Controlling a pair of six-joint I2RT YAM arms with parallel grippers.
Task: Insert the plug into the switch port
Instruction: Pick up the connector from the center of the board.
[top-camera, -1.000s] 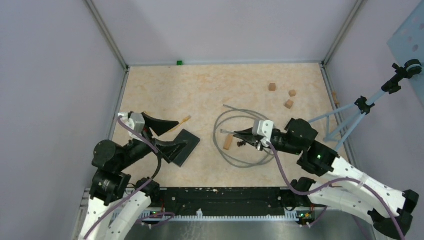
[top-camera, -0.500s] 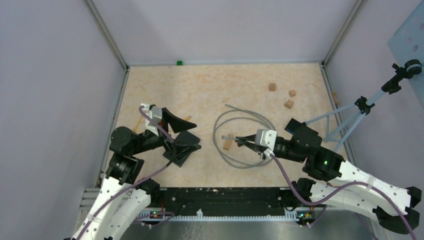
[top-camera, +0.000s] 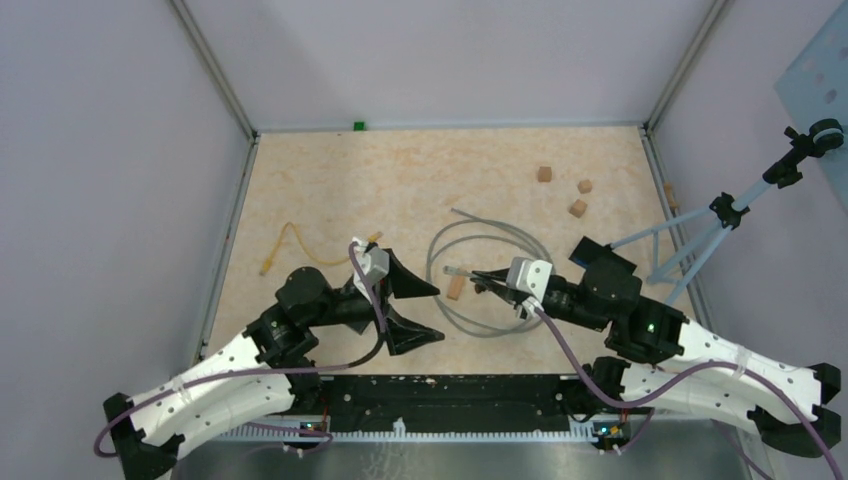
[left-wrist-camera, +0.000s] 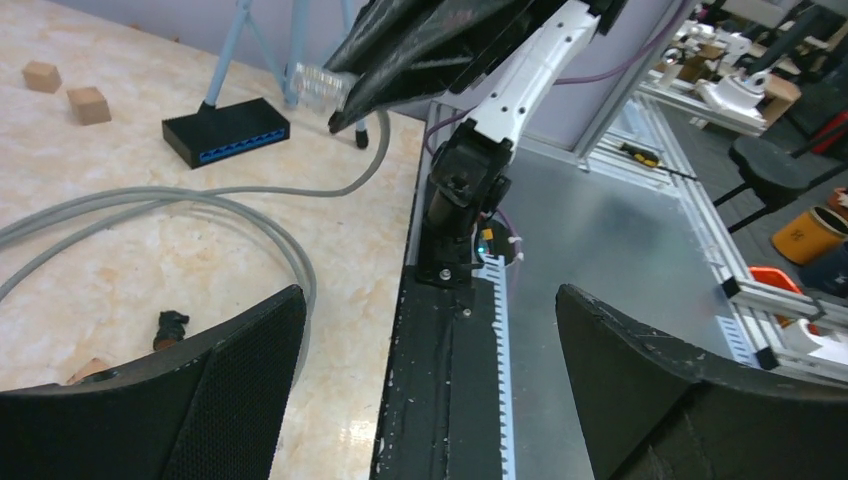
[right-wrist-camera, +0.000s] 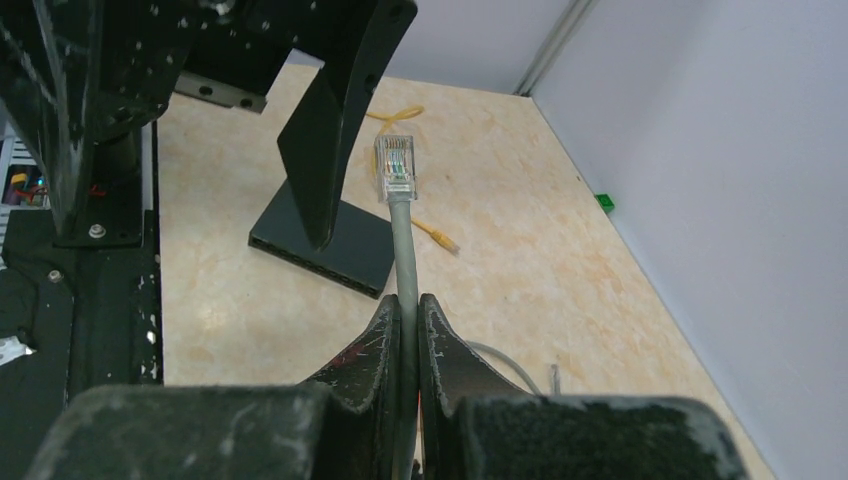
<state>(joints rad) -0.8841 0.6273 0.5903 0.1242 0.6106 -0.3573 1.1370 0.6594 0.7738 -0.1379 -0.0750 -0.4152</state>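
The clear plastic plug on the end of the round grey cable sticks out in the air past the tips of the right fingers, which are pressed together on the cable a little behind it. In the top view the plug points toward the left fingers, which are spread wide with nothing between them, near the front edge of the pale speckled surface. The remainder of the grey cable lies in loose loops on that surface under the right fingers. The black network switch with a row of blue ports lies on the surface beside the right arm, behind the plug's tip and apart from it, close to a foot of the light blue tripod. A second flat black box lies below the left fingers. A thin yellow cable and three small wooden cubes lie farther out.
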